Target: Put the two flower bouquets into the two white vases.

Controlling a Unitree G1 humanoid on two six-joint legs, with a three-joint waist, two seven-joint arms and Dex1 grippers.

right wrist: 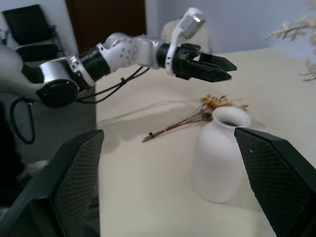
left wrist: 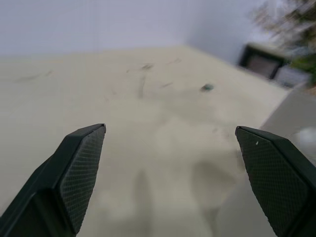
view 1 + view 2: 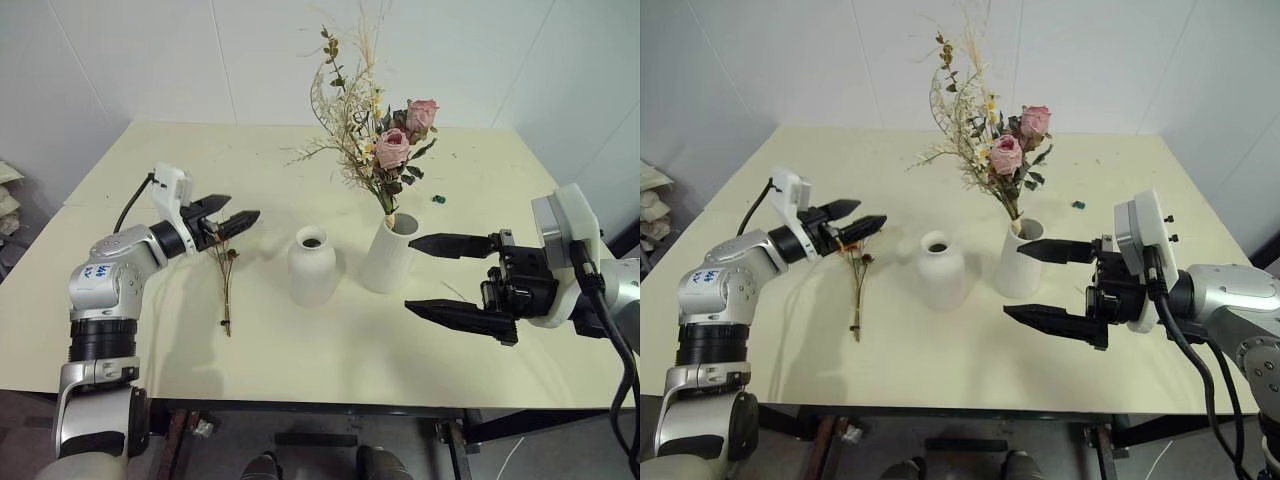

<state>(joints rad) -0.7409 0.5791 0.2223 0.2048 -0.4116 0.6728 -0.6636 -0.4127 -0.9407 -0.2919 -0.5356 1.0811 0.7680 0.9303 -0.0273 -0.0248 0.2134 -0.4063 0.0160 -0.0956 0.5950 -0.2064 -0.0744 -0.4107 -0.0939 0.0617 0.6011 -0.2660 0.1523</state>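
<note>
The rose bouquet (image 3: 375, 140) already stands in the tall vase (image 3: 388, 254), so the step in hand looks like picking up the small bouquet (image 3: 226, 275), which lies flat on the tabletop (image 3: 300, 350) to the robot's left of the short vase (image 3: 312, 266), that vase's mouth still empty. To do it well, the left claw (image 3: 228, 218) should drop onto the thin stems, pinch them mid-length and lift them level, since they look brittle. It hangs well above the flower end, fingers spread and touching nothing; the right claw (image 3: 450, 280), on the short vase's far side past the tall vase, is also spread wide and empty.
</note>
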